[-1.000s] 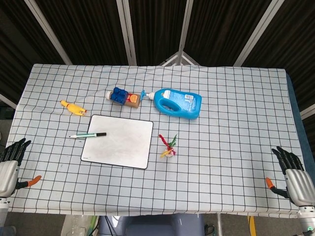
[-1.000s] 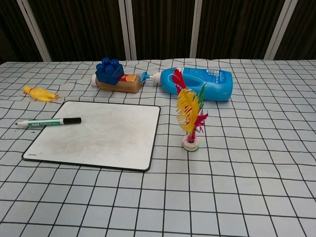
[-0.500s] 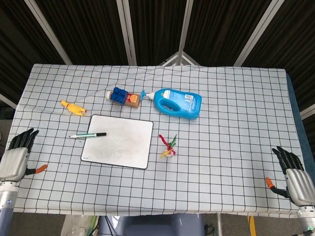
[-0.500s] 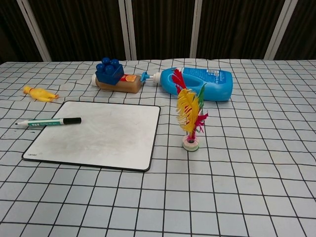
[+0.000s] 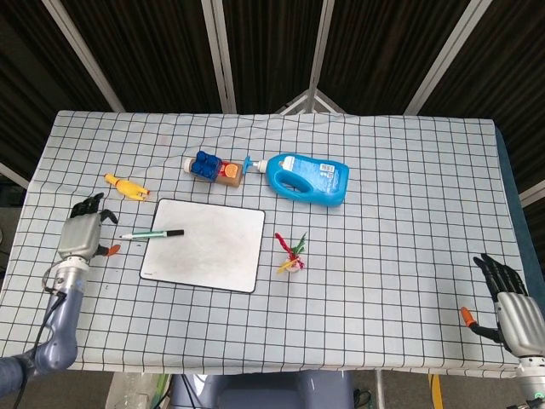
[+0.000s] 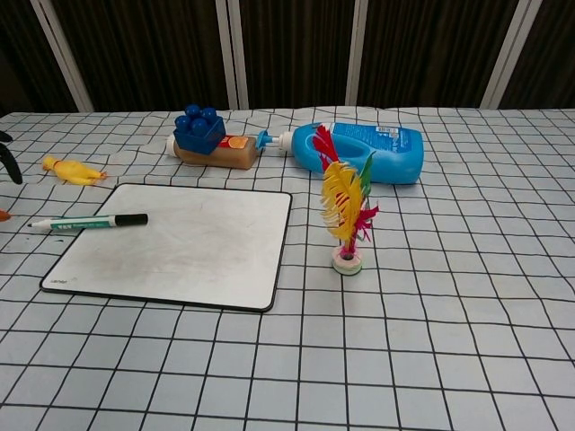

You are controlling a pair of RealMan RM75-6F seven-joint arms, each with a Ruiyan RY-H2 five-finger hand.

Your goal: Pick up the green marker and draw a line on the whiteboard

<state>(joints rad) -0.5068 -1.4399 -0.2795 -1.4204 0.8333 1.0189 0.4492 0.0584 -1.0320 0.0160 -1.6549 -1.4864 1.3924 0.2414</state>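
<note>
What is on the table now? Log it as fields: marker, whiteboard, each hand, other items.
marker: green marker lying across the whiteboard's left edge, capped, not held
whiteboard: whiteboard flat, no line drawn
left hand: left hand beside the marker's left end, holding nothing
right hand: right hand at the near right table edge, holding nothing
others: blue detergent bottle, feather shuttlecock

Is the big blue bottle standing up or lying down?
Lying down. The blue bottle rests on its side on the checkered table, its white cap pointing sideways toward the blue toy block.
</note>
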